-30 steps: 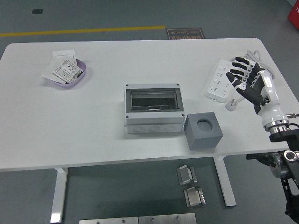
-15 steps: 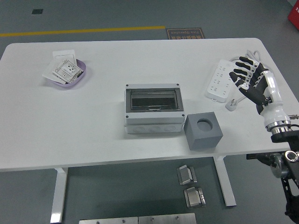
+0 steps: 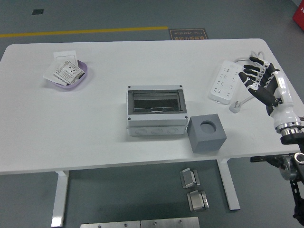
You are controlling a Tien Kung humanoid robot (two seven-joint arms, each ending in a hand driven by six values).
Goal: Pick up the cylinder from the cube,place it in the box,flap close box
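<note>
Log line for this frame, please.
right hand: open, holds nothing, over power strip | box: flap closed | cube: hole empty

This looks like a robotics lab or workshop floor. A plain white table [image 3: 95, 137] on metal legs stands on a grey-green coated floor [image 3: 118, 14] marked with a yellow line [image 3: 85, 32] and a dark floor sign [image 3: 188, 34] beyond the far edge. Metal plates [image 3: 190, 178] lie on the floor under the near edge, and a white power strip [image 3: 223, 86] sits near the table's right edge.
</note>
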